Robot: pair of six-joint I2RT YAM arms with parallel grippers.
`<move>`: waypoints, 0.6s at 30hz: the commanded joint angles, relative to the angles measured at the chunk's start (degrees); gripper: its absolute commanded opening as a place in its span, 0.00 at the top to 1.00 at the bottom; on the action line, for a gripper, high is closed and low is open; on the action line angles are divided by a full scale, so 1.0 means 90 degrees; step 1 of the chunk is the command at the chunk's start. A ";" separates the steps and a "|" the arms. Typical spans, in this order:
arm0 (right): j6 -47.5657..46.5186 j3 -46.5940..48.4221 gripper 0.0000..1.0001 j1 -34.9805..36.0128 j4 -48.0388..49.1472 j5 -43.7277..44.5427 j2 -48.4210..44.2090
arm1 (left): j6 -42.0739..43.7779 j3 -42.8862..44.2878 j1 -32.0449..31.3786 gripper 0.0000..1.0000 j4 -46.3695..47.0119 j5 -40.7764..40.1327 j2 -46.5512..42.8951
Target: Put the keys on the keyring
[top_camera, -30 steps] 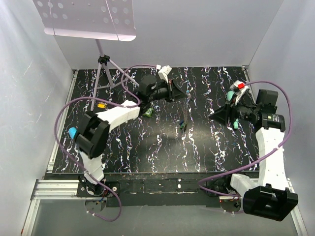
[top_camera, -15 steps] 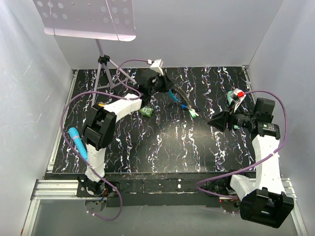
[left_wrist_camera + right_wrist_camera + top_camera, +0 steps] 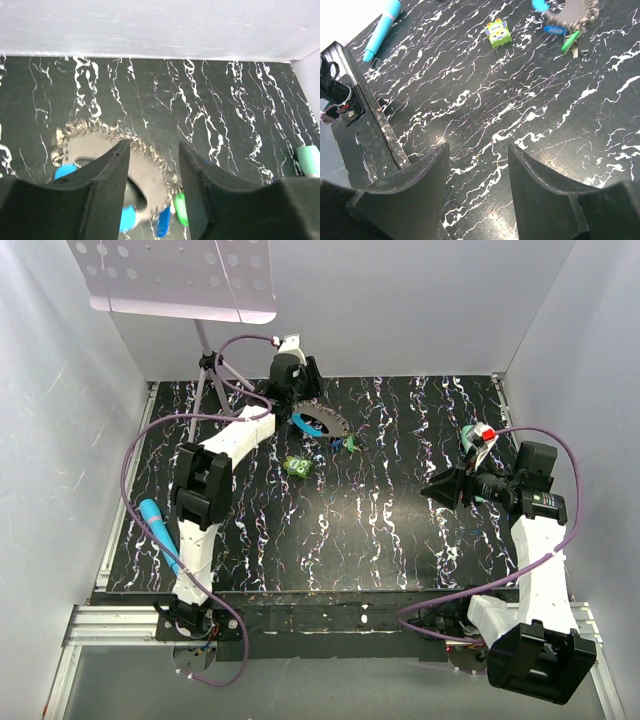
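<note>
- The left gripper (image 3: 153,148) hangs right over the keyring (image 3: 322,425). Its two fingers (image 3: 102,185) are spread wide, and part of the beaded loop shows in the gap between them. The chain is blurred, so it cannot be told whether either finger touches it.
- The keyring moves through the air as a grey oval above the black marbled table (image 3: 330,530), close to the back wall.
- The blue clip (image 3: 65,171) sits at the keyring's left end, partly hidden behind one finger of the left gripper.
- The keys (image 3: 555,30) are bunched at the keyring's opposite end, touching it or just beside it. Blue heads and one green head can be made out. Whether any key is threaded on the chain cannot be told.
- The right gripper (image 3: 478,150) is well apart from the keyring, off to its right. Its jaws gape with nothing between them, and only bare table lies below.
- A green lumpy toy (image 3: 296,467) lies near the keyring, on the side toward the arm bases.
- A teal marker (image 3: 158,525) lies well apart from the keyring, far to its left and nearer the bases.
- A tripod (image 3: 210,370) stands near the keyring, to its left by the back wall.
</note>
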 commanded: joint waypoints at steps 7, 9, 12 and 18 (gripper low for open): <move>-0.0098 -0.0051 0.41 -0.0052 0.0105 0.0073 -0.0194 | 0.0372 -0.2523 -0.0074 0.35 0.0484 0.0319 -0.3013; -0.0050 0.0047 0.42 -0.0062 0.0066 0.0375 -0.0243 | 0.0490 -0.3383 -0.0074 0.23 0.0572 0.0319 -0.3949; 0.0340 0.0290 0.39 -0.0101 0.0065 0.0980 -0.0282 | 0.0802 -0.4409 -0.0045 0.03 0.0097 0.0660 -0.5337; 0.1063 0.1120 0.19 -0.0160 -0.0295 0.1441 -0.0204 | 0.1466 -0.5241 0.0111 0.02 -0.2002 0.0945 -0.7720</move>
